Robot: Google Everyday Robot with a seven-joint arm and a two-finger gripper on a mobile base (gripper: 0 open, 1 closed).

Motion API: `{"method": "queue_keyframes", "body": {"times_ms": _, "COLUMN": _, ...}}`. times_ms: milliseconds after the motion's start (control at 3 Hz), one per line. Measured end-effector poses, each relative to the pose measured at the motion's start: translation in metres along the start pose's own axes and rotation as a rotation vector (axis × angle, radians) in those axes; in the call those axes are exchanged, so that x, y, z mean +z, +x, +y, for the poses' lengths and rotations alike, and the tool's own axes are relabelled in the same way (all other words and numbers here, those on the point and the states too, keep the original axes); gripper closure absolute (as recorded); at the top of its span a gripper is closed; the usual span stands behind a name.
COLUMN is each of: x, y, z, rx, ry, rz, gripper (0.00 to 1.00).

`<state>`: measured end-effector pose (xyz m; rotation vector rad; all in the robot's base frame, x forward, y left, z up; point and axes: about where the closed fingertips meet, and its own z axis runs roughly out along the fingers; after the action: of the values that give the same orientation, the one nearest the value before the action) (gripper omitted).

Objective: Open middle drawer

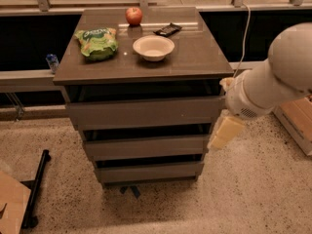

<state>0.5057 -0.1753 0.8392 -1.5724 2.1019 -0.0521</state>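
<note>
The drawer cabinet (195, 57) stands in the middle of the camera view with three stacked grey-brown fronts. The middle drawer (145, 146) is the medium-height front between the taller top front (145, 112) and the narrow bottom front (148, 171). It sits pushed in, with a dark gap above it. My gripper (225, 131), cream-coloured, hangs from the white arm (273, 79) just off the cabinet's right side. It is level with the middle drawer's right end and holds nothing that I can see.
On the cabinet top lie a green snack bag (96, 43), a white bowl (153, 48), a red apple (133, 16) and a dark packet (167, 29). A wooden crate (297, 121) is at the right, a black stand (35, 189) at the lower left. The floor is speckled.
</note>
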Motion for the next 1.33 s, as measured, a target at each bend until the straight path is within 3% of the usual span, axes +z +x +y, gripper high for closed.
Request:
{"method": "queue_keyframes", "body": {"times_ms": 333, "x": 0.051, "y": 0.006, "z": 0.019, "rx": 0.032, "ry": -0.026, "rz": -0.052, "gripper": 0.0}}
{"method": "queue_keyframes", "body": {"times_ms": 667, "x": 0.097, "y": 0.022, "z": 0.02, "rx": 0.101, "ry": -0.041, "rz": -0.106, "gripper": 0.0}}
{"method": "queue_keyframes", "body": {"times_ms": 1333, "x": 0.129, "y": 0.027, "z": 0.025, "rx": 0.124, "ry": -0.074, "rz": -0.098, "gripper": 0.0}}
